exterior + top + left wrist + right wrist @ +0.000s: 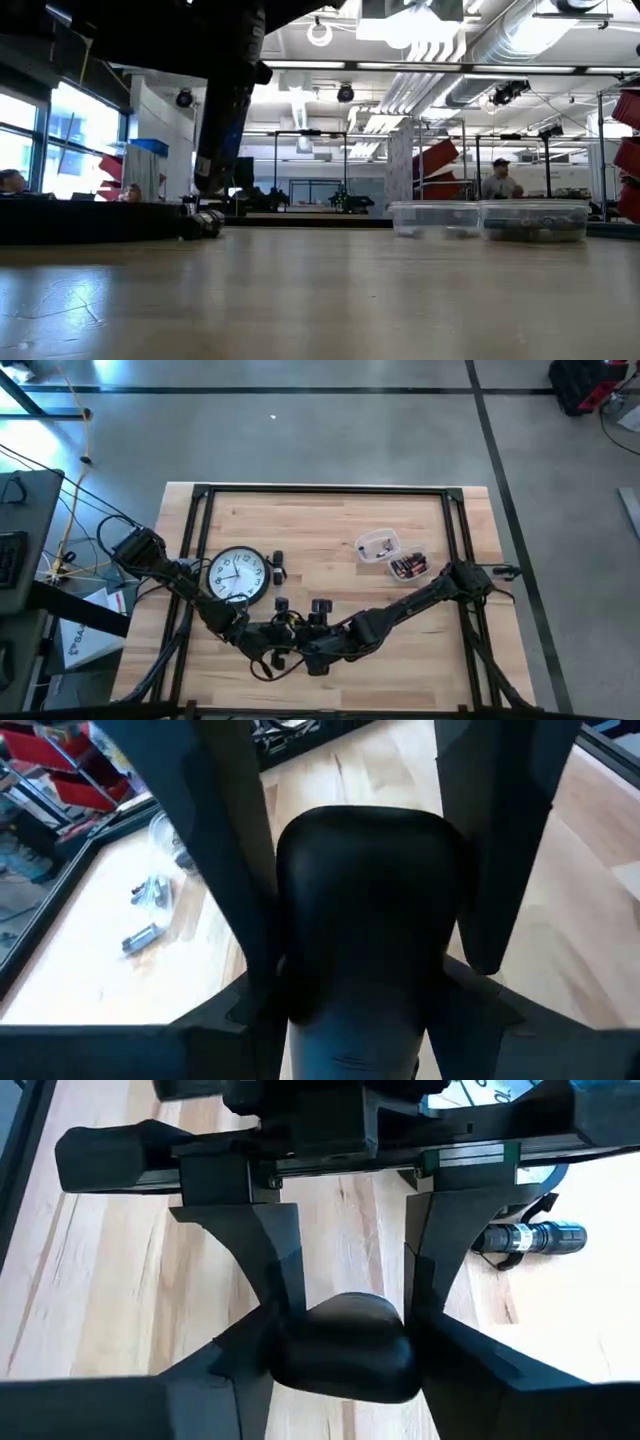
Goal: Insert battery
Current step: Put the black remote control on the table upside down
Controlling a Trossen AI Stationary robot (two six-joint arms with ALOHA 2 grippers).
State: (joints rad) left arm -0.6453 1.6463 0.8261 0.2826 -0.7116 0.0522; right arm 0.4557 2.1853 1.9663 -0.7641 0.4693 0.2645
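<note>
A black, rounded, glossy object sits between my two grippers near the table's front edge, and both are shut on it. My left gripper comes at it from the left, my right gripper from the right. In the right wrist view the object fills the gap between the fingers. Batteries lie in a clear tub at the right. A white wall clock lies face up by the left arm. A small black flashlight lies on the wood. My left gripper pinches the black object's two sides between its fingers, coming about level from the table's left. The object fills the whole gap. My right gripper pinches the object's opposite end by its sides, level from the table's right, its fingers facing the left gripper's fingers. I cannot tell whether the object rests on the table.
A second clear tub stands behind the battery tub; in the low view both tubs show at the right. The small black shapes ahead of the grippers are my wrist cameras. A black frame borders the tabletop. Open wood lies in the middle.
</note>
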